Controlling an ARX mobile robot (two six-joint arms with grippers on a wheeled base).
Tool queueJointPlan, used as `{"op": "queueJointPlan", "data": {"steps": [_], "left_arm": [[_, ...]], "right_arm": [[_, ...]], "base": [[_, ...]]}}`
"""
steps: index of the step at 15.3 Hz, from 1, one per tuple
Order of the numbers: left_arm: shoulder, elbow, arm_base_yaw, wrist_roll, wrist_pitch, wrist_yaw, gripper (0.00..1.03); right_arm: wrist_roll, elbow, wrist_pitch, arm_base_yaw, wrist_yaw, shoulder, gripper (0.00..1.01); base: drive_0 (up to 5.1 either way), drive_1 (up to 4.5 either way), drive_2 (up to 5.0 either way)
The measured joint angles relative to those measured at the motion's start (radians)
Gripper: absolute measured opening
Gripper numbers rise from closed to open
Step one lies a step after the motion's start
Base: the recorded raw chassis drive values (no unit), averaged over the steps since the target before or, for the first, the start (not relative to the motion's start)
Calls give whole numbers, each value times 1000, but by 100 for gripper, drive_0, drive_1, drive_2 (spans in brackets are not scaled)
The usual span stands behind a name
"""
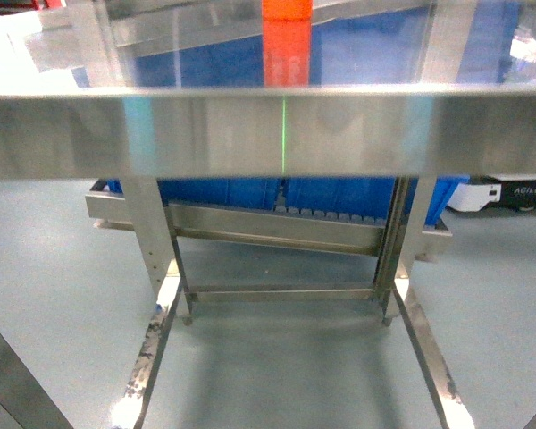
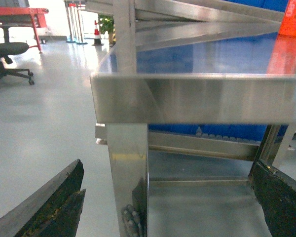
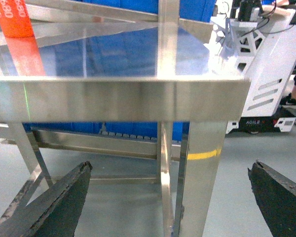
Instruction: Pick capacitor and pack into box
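Left hand (image 2: 163,207): it is wide open and empty; its two dark fingers (image 2: 54,207) stand far apart at the lower corners of the left wrist view, low in front of the steel worktop (image 2: 197,96) and near its leg (image 2: 128,173).
Worktop: its front edge fills the middle of all three views, so the cameras look at it from the side and just above; the top surface shows only as a thin, shiny band.
Orange object (image 1: 286,40): an orange block stands on the worktop behind the edge; what it is cannot be told.
Capacitor: whether any view shows it cannot be told; it is probably on the worktop.
Box: not visible; the blue bins (image 1: 339,197) behind the frame are the only containers in view.
Right hand (image 3: 170,202): also wide open and empty, below the worktop edge.
Step in hand, as a judgement: the approach. Both arms should rise above the edge before any reach, and keep away from the leg and the front rail.
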Motion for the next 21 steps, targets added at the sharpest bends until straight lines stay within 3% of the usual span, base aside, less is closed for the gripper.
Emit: {"op": "queueJointPlan", "data": {"steps": [21], "left_arm": [[0,0,0,6,0,0,98]], "right_arm": [[0,0,1,0,0,0,98]], "base": [[0,0,0]]}}
